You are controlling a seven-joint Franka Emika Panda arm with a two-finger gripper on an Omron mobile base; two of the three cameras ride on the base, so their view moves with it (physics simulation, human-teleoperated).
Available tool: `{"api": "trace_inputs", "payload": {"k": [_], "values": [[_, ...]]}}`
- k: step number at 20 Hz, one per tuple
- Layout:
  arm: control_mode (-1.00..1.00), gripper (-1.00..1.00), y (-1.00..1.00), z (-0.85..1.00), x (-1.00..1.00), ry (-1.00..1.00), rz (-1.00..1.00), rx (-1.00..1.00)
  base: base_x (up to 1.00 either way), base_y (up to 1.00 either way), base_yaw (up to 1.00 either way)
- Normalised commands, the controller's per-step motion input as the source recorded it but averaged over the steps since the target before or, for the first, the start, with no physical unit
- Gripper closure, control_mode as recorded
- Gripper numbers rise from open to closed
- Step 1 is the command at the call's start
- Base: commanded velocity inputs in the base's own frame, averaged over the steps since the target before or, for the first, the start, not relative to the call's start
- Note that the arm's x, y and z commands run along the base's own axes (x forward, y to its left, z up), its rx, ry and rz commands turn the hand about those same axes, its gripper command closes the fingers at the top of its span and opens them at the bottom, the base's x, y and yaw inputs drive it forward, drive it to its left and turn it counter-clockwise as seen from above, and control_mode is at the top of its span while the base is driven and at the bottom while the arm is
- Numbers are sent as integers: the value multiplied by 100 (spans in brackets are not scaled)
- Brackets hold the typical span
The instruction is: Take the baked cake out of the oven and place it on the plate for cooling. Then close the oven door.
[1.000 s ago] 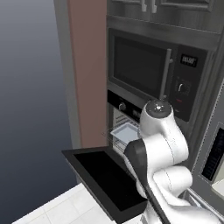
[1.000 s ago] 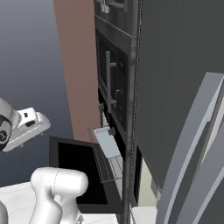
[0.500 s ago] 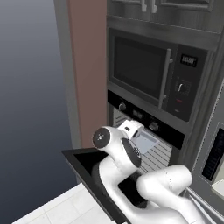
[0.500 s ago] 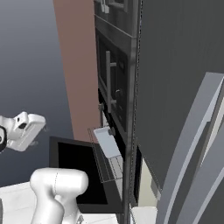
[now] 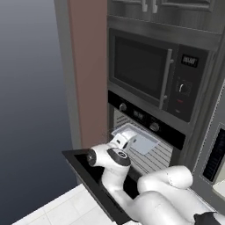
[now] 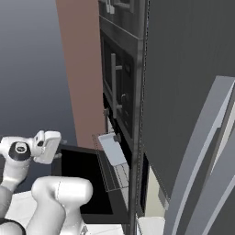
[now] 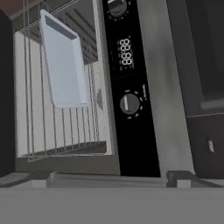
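oven [image 5: 145, 121]: black ctrl strip w/ round knobs + small display, set below microwave [image 5: 151, 72].
oven door [image 5: 94, 182]: seen dropped open, flat, black; front-left corner jutting toward floor.
rack [image 5: 151, 154]: wire, pulled out of cavity.
tray [image 5: 134, 138]: pale, seen on rack, near its left edge.
arm [image 5: 132, 184]: white, bent over the door; hand by door's outer edge.

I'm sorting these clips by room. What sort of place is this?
Most likely a home kitchen, computer-rendered: a built-in oven with its oven door folded down, a microwave stacked above it, and a pale tray on the wire rack.
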Motion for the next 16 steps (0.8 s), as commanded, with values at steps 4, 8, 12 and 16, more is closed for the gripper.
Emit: {"api": "trace_inputs", "payload": {"k": [4,8,12,16], "values": [[-100,-100,-7,-56,83,3,-16,-11,0,0,0],[-100,-100,-22,-40,79,6,-14,-4,0,0,0],[-100,-100,-14,-39,61,7,-12,-2,0,0,0],[-100,-100,0,-50,34,4,-10,-6,0,0,0]]}}
